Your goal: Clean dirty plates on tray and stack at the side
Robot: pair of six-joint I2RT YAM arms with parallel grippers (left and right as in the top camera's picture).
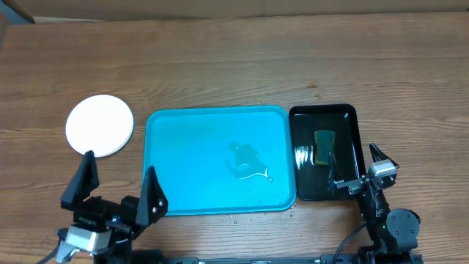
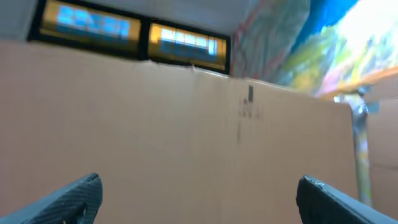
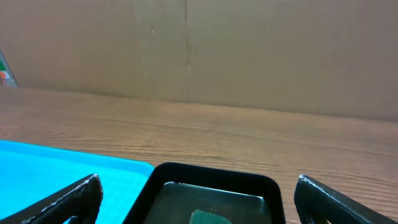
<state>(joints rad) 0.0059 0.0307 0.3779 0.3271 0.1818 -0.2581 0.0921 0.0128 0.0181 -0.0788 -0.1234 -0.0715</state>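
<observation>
A round white plate (image 1: 100, 125) lies on the wooden table left of the tray; only its clean top face shows. The turquoise tray (image 1: 183, 139) sits mid-table and holds just a small puddle of clear liquid (image 1: 249, 165). My left gripper (image 1: 117, 187) hovers open near the tray's front left corner. In the left wrist view it (image 2: 199, 190) points up at a cardboard wall, with nothing between the fingertips (image 2: 81, 193). My right gripper (image 1: 357, 165) stands open over the front of the black tray, and in its own view it (image 3: 198, 190) is empty.
A glossy black tray (image 1: 350, 139) sits right of the turquoise one, with a yellow-green sponge (image 1: 325, 147) in shallow water. In the right wrist view the black tray's rim (image 3: 211, 171), the sponge's tip (image 3: 211, 218) and the turquoise tray's corner (image 3: 62, 168) show. A cardboard wall stands behind the table.
</observation>
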